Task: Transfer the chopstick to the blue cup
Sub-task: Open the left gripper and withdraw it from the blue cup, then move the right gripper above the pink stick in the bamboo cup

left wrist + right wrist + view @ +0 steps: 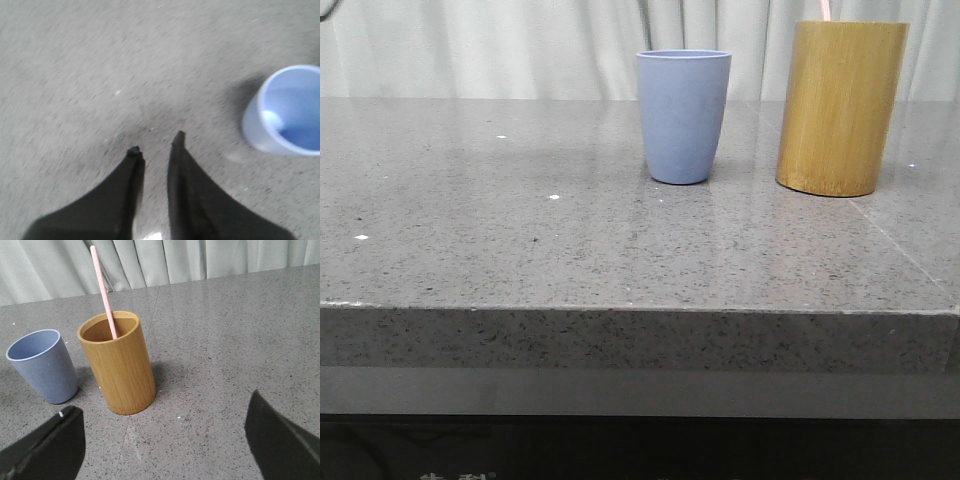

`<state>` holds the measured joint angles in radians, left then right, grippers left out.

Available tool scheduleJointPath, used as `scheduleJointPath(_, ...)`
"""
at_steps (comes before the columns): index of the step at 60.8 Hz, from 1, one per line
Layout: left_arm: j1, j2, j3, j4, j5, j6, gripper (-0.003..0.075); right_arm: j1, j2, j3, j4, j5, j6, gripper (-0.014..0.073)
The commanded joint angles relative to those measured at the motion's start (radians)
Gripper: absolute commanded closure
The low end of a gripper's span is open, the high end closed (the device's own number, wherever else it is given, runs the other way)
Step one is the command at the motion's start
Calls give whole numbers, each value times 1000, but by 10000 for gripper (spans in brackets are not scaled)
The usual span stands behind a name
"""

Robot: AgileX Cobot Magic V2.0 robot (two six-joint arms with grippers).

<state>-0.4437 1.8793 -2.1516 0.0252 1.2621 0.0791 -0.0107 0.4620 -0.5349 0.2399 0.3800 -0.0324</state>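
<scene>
1 pink chopstick (104, 295) is leaning inside the bamboo holder (120, 365), standing just beside the blue cup (44, 366) on the table (520, 240). The left gripper (155, 142) is hovering with fingers slightly apart; the right gripper (165, 440) is gaping wide, holding nothing.

The blue cup (683, 117) is showing a smooth, matt surface that looks like plastic, while the taller bamboo holder (841, 107) is showing yellow-brown wood grain with a soft satin finish. The table (520, 240) is looking like polished grey speckled stone, glossy enough to be reflecting light. A pale pink chopstick (103, 290) is looking smooth and matt, the pleated curtain (200, 257) behind is looking like cloth, and both grippers' fingers (192, 195) are appearing matt black.
</scene>
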Motion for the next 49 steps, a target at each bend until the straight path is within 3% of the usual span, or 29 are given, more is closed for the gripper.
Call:
scheduleJointPath(1, 52, -104, 52, 5, 19, -37, 707, -7, 11, -39, -3, -82, -10, -61)
scheduleJointPath(14, 150, -223, 284, 3, -22, -96, 719, -7, 11, -39, -3, -82, -10, -61)
scheduleJointPath(40, 250, -696, 943, 5, -434, -135, 738, -7, 13, -39, -3, -80, -10, -61)
scheduleJointPath(49, 301, -898, 1133, 7, -507, -155, 738, -7, 13, -39, -3, -75, -10, -61)
